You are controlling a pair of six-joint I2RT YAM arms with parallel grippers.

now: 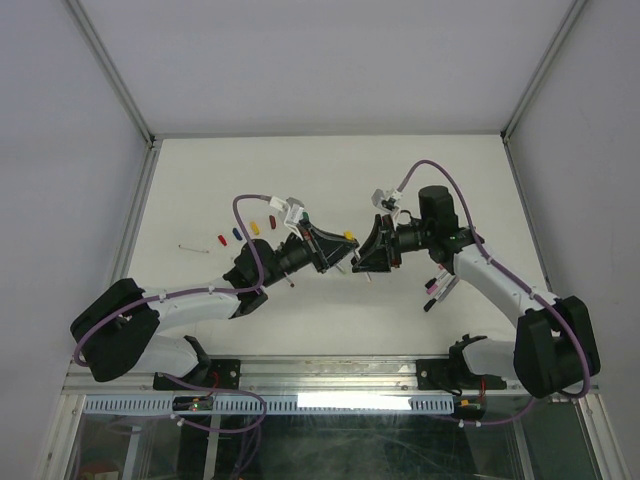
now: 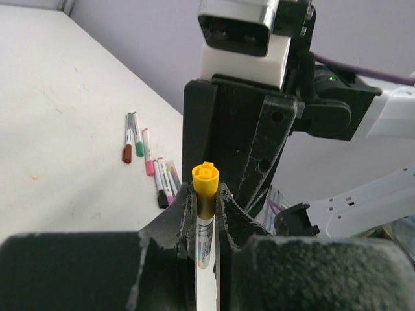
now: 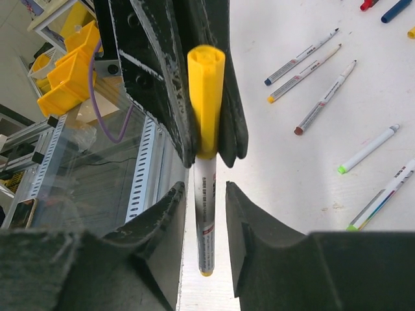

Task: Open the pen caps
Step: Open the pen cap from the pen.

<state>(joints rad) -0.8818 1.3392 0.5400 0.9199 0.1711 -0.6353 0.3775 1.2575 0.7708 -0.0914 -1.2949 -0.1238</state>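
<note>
As loose pens (image 3: 325, 97) lie nearby, the yellow cap (image 3: 206, 97) sits clamped.

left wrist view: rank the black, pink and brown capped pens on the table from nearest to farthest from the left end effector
1. black capped pen, just left of the left end effector
2. pink capped pen, farther back
3. brown capped pen, leftmost and farthest

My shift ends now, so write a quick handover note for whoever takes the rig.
Left claw: shut on the yellow plastic cap, still on its pen.
Right claw: open, straddling the white pen barrel without gripping it.
Done: several uncapped white pens and small loose plastic caps lie on the white table.
Left: pull this cap, then the group of capped pens.
</note>
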